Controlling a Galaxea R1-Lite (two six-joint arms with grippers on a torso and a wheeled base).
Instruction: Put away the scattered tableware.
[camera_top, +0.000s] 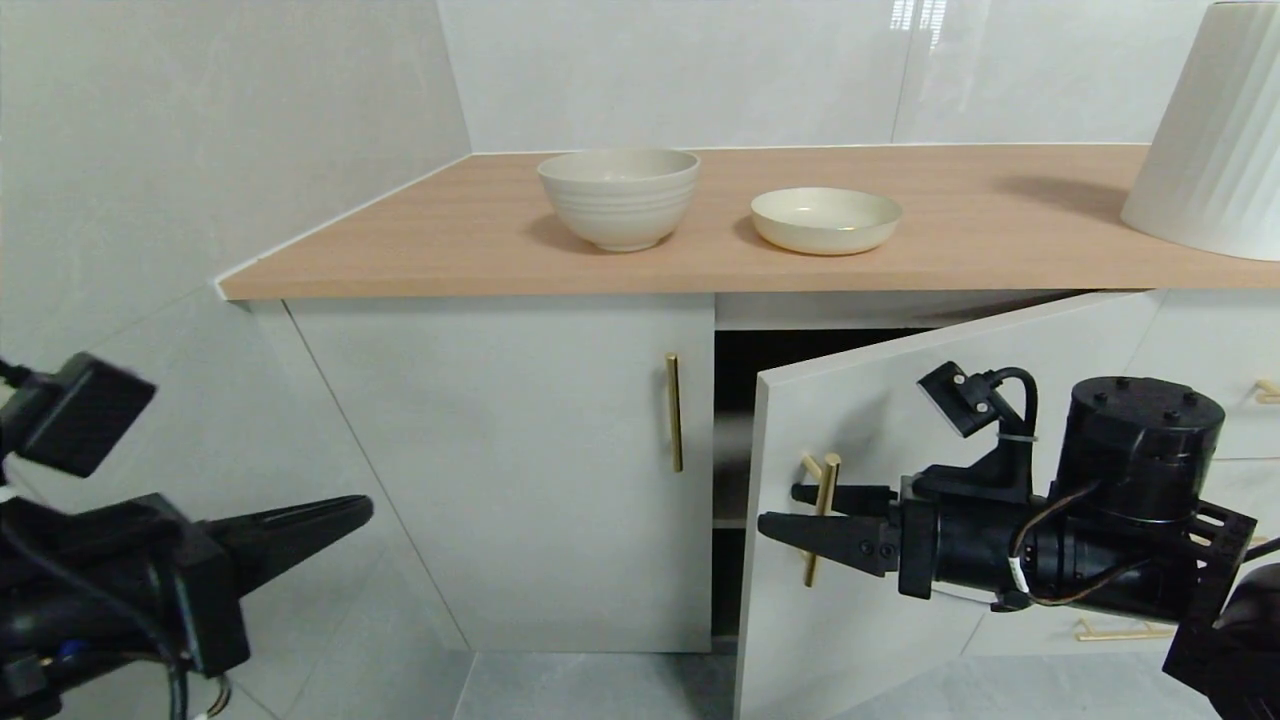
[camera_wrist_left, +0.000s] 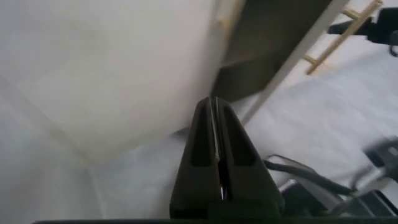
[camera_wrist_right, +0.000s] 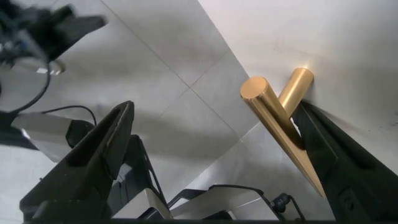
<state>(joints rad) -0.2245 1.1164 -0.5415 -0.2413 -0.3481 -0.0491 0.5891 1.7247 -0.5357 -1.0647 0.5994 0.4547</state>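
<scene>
We judge door-opening in hand: right gripper (camera_top: 783, 510), spread, straddles the brass handle (camera_top: 828, 472) of the ajar cabinet door (camera_top: 860, 420); left gripper (camera_top: 352, 511) is pressed together. Ribbed bowl (camera_top: 619, 197) and shallow dish (camera_top: 826, 219) sit toward the countertop's (camera_top: 1000, 230) middle. Next we need a wider swing.

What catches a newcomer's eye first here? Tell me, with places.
The half-open cabinet door under the counter stands out, with the right end effector open astride its gold handle. Above it, on the wooden countertop, a ribbed bowl and a shallow dish stand side by side, apart. The left end effector hangs shut, low at the left.
</scene>
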